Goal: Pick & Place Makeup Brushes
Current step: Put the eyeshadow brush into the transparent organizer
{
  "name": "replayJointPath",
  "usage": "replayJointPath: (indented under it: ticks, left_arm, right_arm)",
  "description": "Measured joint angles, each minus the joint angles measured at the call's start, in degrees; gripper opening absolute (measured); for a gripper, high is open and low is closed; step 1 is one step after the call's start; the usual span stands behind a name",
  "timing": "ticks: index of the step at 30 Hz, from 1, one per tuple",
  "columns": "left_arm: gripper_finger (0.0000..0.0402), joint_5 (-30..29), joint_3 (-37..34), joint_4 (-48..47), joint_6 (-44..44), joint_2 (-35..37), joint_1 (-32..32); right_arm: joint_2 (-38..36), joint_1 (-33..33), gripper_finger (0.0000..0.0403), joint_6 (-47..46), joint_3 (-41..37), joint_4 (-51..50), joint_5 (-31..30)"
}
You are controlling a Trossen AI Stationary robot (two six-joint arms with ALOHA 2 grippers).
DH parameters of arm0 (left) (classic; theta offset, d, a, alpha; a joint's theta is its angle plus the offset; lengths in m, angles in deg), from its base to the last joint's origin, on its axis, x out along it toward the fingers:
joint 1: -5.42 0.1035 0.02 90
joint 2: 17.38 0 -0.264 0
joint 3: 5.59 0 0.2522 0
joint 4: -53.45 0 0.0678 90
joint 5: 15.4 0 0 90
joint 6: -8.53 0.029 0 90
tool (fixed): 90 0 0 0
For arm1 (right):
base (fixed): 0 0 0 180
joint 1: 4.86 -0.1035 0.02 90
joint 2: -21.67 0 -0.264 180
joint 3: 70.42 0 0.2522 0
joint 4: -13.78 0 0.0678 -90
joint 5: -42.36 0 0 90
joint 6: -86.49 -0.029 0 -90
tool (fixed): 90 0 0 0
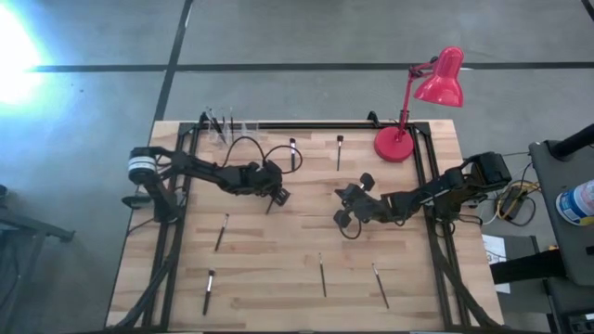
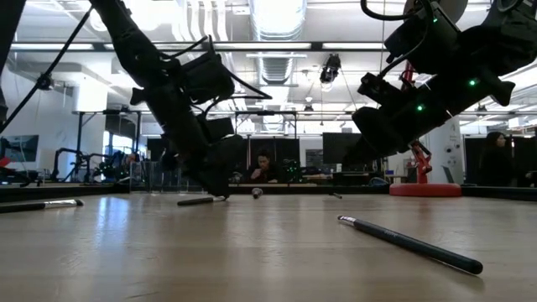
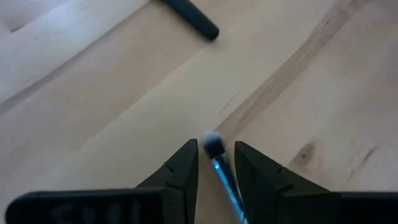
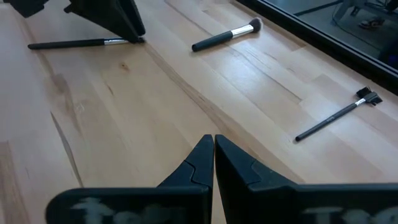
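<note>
Several makeup brushes lie flat on the wooden table (image 1: 278, 255). My left gripper (image 1: 276, 195) points down at one brush (image 1: 271, 203) left of centre. In the left wrist view its fingers stand narrowly open (image 3: 216, 163) on either side of the brush's bristle end (image 3: 212, 144); I cannot see them touch it. The right wrist view shows this brush (image 4: 74, 43) flat on the wood under the left gripper (image 4: 127, 28). My right gripper (image 1: 345, 215) is shut (image 4: 214, 149) and hovers above bare wood right of centre. It holds nothing.
Loose brushes lie at the far side (image 1: 293, 153) (image 1: 340, 151), to the left (image 1: 221, 232) (image 1: 209, 290) and near the front (image 1: 322, 276) (image 1: 380, 285). A clear holder (image 1: 225, 130) stands at the far left edge. A red desk lamp (image 1: 397, 144) stands far right.
</note>
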Motion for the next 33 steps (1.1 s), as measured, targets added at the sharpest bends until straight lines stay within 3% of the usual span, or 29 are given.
replayJointPath:
  ticks: [13,20,23,33]
  left_arm:
    - [0.0093,0.03,0.00,0.98,1.87,-1.23,0.07]
    - [0.0017,-2.55,-0.06,1.07,4.93,-1.31,0.07]
    - [0.0007,-3.93,0.04,1.10,6.25,-1.18,0.07]
    - [0.0002,-10.47,-0.25,1.19,8.93,9.81,0.09]
  right_arm:
    - [0.00,0.00,0.0008,-0.07,0.00,0.09,0.00]
    - [0.00,0.00,0.0008,-0.09,0.00,0.09,0.00]
    - [0.00,0.00,0.0008,-0.07,0.00,0.11,0.00]
    - [0.00,0.00,0.0008,0.06,0.00,0.09,0.00]
